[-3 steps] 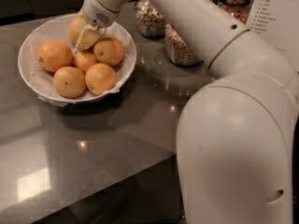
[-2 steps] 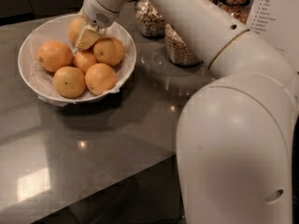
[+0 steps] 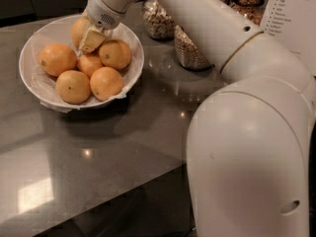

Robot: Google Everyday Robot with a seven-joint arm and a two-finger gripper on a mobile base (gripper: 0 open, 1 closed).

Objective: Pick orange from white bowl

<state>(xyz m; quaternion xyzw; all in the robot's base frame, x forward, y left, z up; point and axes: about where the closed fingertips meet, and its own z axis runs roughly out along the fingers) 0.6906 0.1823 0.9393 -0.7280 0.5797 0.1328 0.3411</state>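
The white bowl [image 3: 24, 78], lined with crinkled white paper, stands on the dark counter at the upper left. It holds several oranges. The orange [image 3: 78, 29], paler and yellow-orange, lies at the back of the bowl, partly hidden by my gripper. Deeper-orange ones lie in front of it, such as one on the left [image 3: 58, 59] and one at the front right [image 3: 106, 82]. My gripper [image 3: 92, 39] reaches down into the back of the bowl, right against the pale orange and above a small middle orange [image 3: 89, 64].
Glass jars of grain [image 3: 158, 19] [image 3: 190, 51] stand just right of the bowl, behind my arm. A white printed sign [image 3: 296, 14] is at the far right. My large white arm [image 3: 247, 152] fills the right side. The grey counter [image 3: 98, 147] stretches in front.
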